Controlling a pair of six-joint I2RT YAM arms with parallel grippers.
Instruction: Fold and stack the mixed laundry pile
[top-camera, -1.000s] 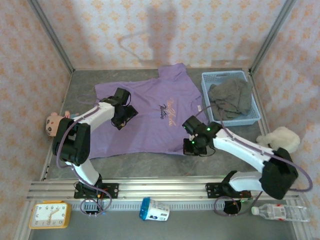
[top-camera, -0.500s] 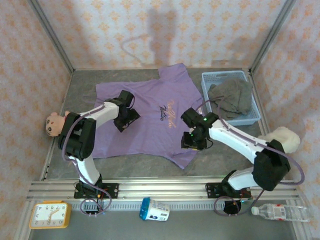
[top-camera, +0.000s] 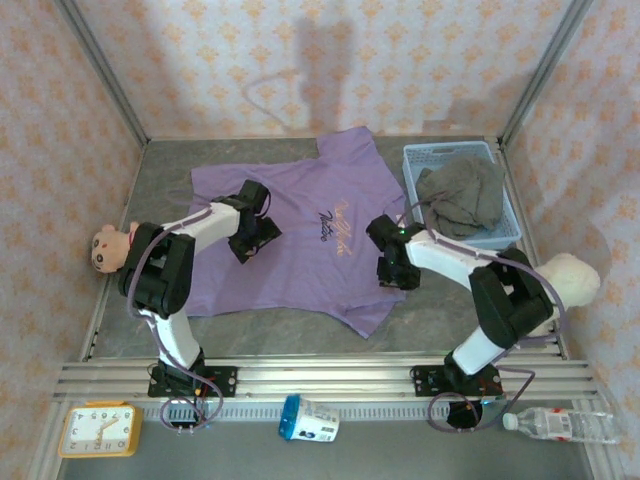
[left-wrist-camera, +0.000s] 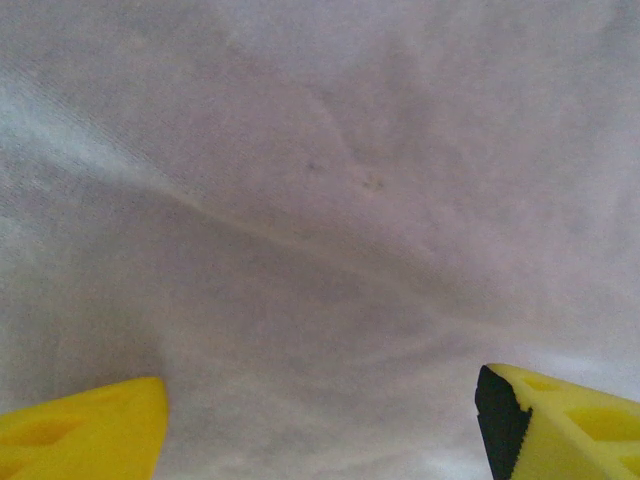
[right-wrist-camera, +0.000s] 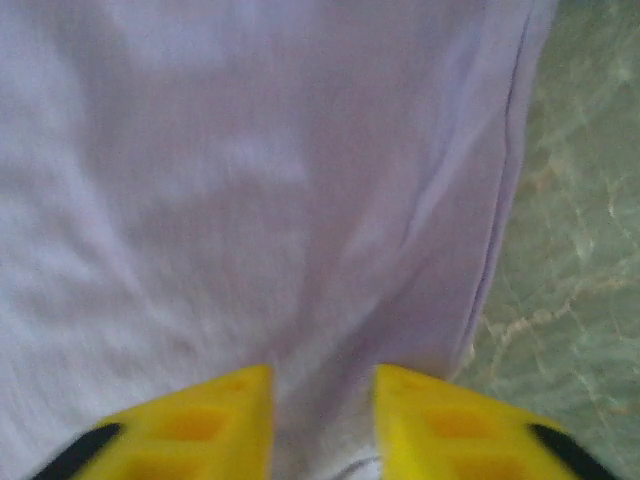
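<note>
— Any writing you can make out from here?
— The lilac shirt (top-camera: 300, 235) has a dark script print (top-camera: 335, 215) across the chest, but it's too small and slanted for me to read. At the front there's a blue-and-white tub (top-camera: 310, 420) on its side with a label I can't read either, a yellow alarm clock (top-camera: 98, 430) and a clear bottle (top-camera: 560, 425) lying down.
— And where's the laundry?
— The shirt lies spread flat, print up, in the middle of the table (top-camera: 440, 310), which has a grey-green marbled top. The grey-brown trousers (top-camera: 462, 197) are crumpled in the light blue mesh basket (top-camera: 415, 160) at the far right, just beside the shirt's sleeve.
— The pincers?
— The left gripper (top-camera: 252, 240) is down on the shirt's left half, yellow fingers spread wide with smooth cloth between them and nothing held. The right gripper (top-camera: 390, 272) sits on the shirt near its right edge. Its fingers stand close with a narrow gap and purple cloth showing in it, and I can't tell whether it pinches the fabric or just rests there.
— The room?
— Pink wallpaper (top-camera: 330, 60) with an orange pattern on three sides, and an aluminium rail (top-camera: 320, 375) along the near edge carrying both arm bases. A pink-faced plush (top-camera: 103, 247) lies at the left edge, a white plush (top-camera: 572, 275) at the right
</note>
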